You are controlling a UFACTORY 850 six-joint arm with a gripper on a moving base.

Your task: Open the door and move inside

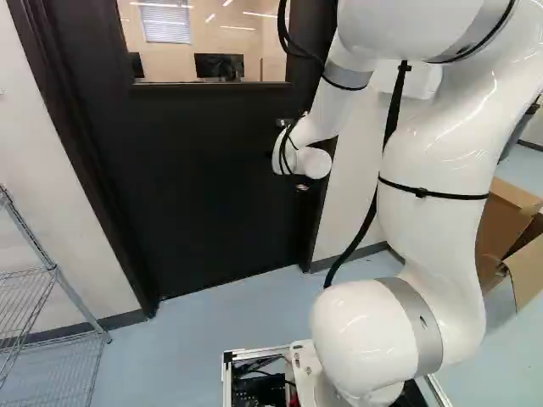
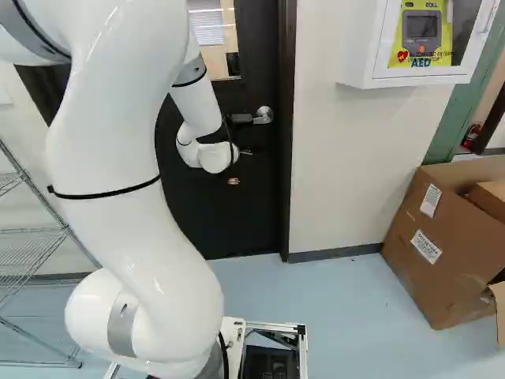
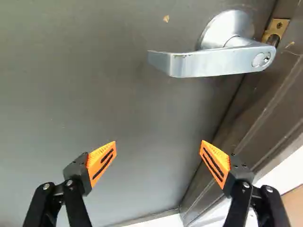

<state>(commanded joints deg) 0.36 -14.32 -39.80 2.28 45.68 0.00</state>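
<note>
In the right base view my gripper is in front of the dark door, below its lever handle. The wrist view shows the gripper open, its two orange-padded fingers wide apart and nothing between them. Ahead of the fingers, beyond their tips, the silver lever lies level and untouched. A brass plate with a bolt shows at the door's edge beside the handle. The door stands in its frame. In the left base view the wrist hides part of the handle area.
A window fills the door's upper part. A wire shelf stands left of the door. To its right are a white wall cabinet with a defibrillator and, on the blue floor, a large cardboard box.
</note>
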